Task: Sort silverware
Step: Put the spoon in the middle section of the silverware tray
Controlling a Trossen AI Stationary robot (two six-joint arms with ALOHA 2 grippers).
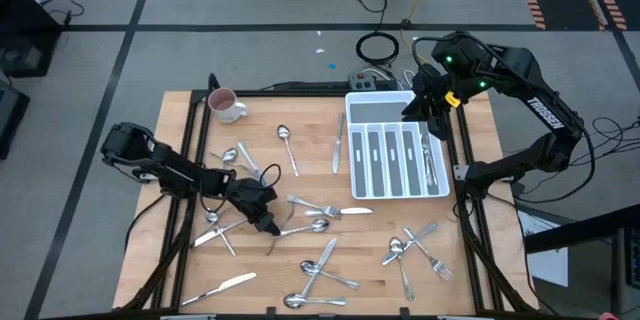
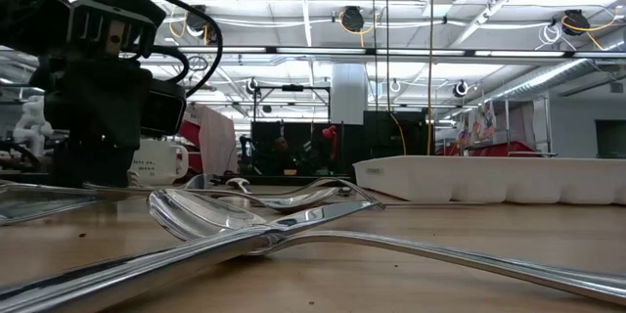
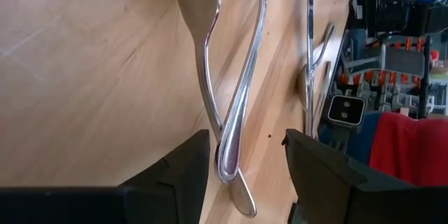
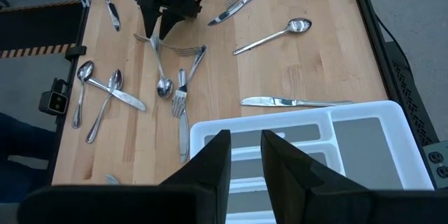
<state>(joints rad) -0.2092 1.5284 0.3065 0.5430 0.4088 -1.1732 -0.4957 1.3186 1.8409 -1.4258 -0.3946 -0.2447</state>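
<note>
A wooden table stands in a workshop with grey floor and cables behind it. The silverware lies scattered across the wood: spoons, forks and knives in loose crossed groups, mostly toward the front and middle, with a few pieces already in the rightmost slot of the white cutlery tray at the table's far right. The left gripper is down at the table near the middle, its fingers set narrowly apart around the crossed handles of two pieces. The right gripper hangs above the tray's far edge, fingers slightly apart and empty. A white-and-pink mug sits at the far left
</note>
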